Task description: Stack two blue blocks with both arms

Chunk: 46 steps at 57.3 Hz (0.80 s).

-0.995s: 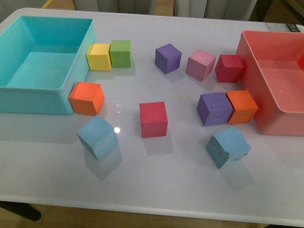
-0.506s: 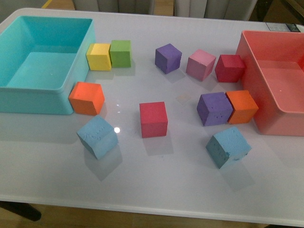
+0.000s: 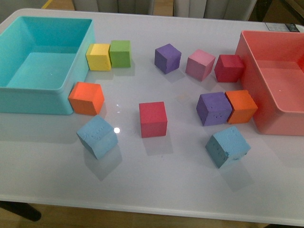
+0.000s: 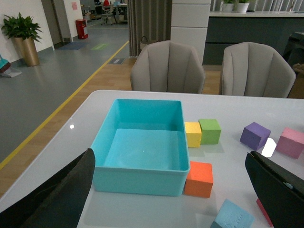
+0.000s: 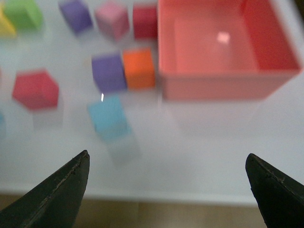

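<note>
Outside the turquoise bin (image 3: 33, 101) and pink bin (image 3: 280, 122) lie both blue blocks (image 3: 97, 136); left hand (image 4: 170, 159) and right hand (image 5: 166, 156) gape.

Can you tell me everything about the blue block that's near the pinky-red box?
That blue block is a light sky-blue cube that looks like foam, with little pits and holes in its faces. It sits flat on the white table, turned so one upright edge points toward the front camera. Nothing touches it: the purple cube and orange cube sit just behind it, with a gap between.
</note>
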Tool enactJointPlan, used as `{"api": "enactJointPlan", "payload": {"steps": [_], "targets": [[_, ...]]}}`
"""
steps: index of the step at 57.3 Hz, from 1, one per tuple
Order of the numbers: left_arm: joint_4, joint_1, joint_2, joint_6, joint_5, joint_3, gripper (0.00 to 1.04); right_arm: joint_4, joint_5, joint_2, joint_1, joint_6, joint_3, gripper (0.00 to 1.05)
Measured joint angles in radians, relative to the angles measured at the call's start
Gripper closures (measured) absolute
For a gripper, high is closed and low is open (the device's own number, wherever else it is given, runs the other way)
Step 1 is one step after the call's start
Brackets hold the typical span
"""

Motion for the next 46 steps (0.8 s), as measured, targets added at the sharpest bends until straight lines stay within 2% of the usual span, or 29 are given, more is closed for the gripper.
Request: {"api": "enactJointPlan", "payload": {"steps": [3, 8, 22, 31, 36, 46], "targets": [[0.000, 0.000, 0.000, 0.000, 0.000, 0.000, 0.09, 0.016, 0.015, 0.099, 0.027, -0.002, 0.000, 0.09], [0.000, 0.000, 0.000, 0.000, 0.000, 0.000, 0.09, 0.126, 0.026, 0.235, 0.064, -0.014, 0.000, 0.09], [0.000, 0.000, 0.000, 0.000, 0.000, 0.000, 0.09, 0.655, 0.012, 0.840, 0.098, -0.085, 0.039, 0.09], [0.000, 0.000, 0.000, 0.000, 0.000, 0.000, 0.09, 0.884, 0.011, 1.260, 0.130, -0.103, 0.167, 0.09], [0.000, 0.000, 0.000, 0.000, 0.000, 0.000, 0.09, 0.918, 0.023, 1.432, 0.137, -0.106, 0.246, 0.09], [0.000, 0.000, 0.000, 0.000, 0.000, 0.000, 0.09, 0.874, -0.011, 1.622, 0.164, -0.084, 0.395, 0.09]]}}
